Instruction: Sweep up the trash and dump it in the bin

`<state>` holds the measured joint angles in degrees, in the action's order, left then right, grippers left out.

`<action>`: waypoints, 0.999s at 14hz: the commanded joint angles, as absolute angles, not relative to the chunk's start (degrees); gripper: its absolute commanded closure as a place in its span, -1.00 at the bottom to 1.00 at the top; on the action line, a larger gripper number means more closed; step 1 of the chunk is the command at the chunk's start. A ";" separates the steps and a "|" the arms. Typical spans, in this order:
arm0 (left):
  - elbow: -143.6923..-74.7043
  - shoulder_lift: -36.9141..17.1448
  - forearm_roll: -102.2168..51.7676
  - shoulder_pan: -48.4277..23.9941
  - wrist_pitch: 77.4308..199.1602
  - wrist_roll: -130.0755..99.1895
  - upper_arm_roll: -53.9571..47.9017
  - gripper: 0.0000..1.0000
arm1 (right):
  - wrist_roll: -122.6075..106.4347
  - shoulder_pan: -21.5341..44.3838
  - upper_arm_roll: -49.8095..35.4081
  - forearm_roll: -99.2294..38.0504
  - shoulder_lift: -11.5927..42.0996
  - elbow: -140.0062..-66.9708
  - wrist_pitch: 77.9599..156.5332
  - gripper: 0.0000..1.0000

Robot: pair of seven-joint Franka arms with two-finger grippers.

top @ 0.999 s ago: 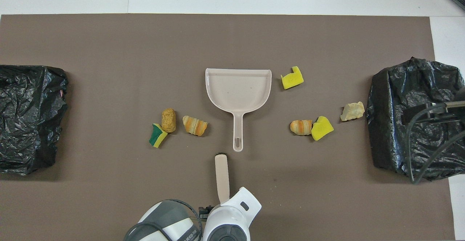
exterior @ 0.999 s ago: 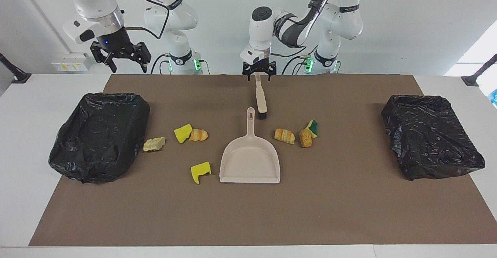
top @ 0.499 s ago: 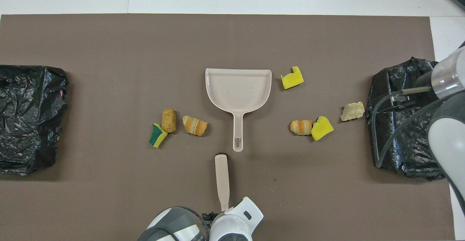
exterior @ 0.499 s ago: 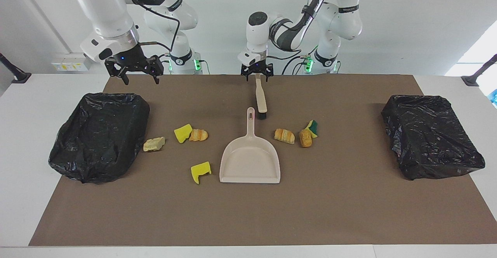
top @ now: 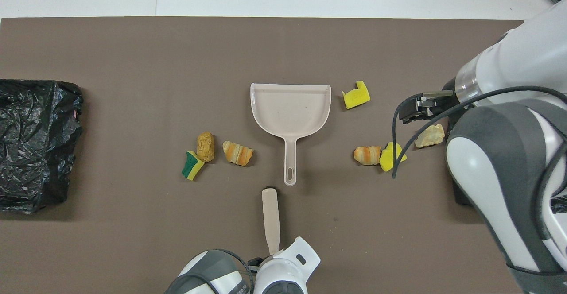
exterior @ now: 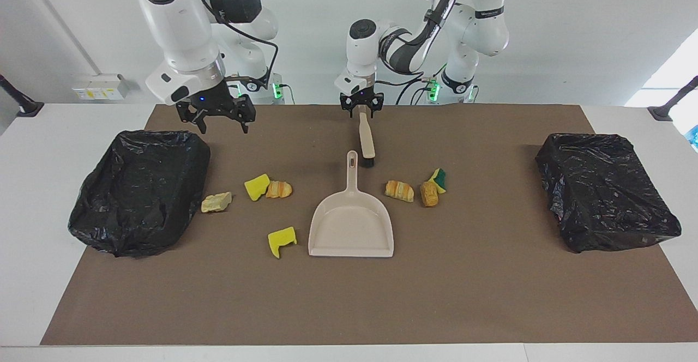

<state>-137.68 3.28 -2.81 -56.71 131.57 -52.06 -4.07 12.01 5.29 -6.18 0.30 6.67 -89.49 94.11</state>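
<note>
Left tool (exterior: 360, 107) was still closing on the handle end of the beige brush with a dark bristle head (exterior: 366, 138), which was resting slanted, bristles seemingly down at the counter (exterior: 491, 296) just by the handle tip of the beige plastic dustpan (exterior: 351, 225). Right tool (exterior: 217, 118) was seen raised with fingers spread, nothing held, over the brown mat (exterior: 349, 307) beside the black bag-lined bin at the right arm's end (exterior: 139, 190).

Trash was all seen loose on the mat, none in the pan:
- pale beige chunk (exterior: 216, 202) just beside that bin
- yellow sponge bit (exterior: 256, 187) touching a golden-brown bread-like lump (exterior: 279, 189)
- notched yellow sponge bit (exterior: 282, 240) beside the pan's mouth
- striped bread-like lump (exterior: 399, 191), brown lump (exterior: 428, 193) and green-backed sponge bit (exterior: 438, 179) grouped toward the left arm's end

A second black bag-lined bin (exterior: 606, 190) was seen at the left arm's end.

Progress was judged as early: brush about to be gripped, pan not yet picked up, nothing swept, nothing dumped. Sweeping of all seven scraps and the tip-out into a bin were left.
</note>
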 commanded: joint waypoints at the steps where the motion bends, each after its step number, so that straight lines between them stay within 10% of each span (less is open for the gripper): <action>1: -136.85 4.22 -2.90 -56.34 128.42 -51.59 -3.25 1.00 | 13.01 5.01 -6.15 -1.41 7.91 -87.98 95.10 -1.00; 14: -131.57 14.68 -2.81 -32.28 107.14 -38.42 -2.99 1.00 | 29.77 18.18 -6.15 -2.11 12.29 -91.58 107.47 -1.00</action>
<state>-131.77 13.15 -2.74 -37.31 108.89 -41.44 -2.50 25.80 16.06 -6.27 -2.24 10.26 -91.34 104.76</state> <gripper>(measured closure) 0.736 0.000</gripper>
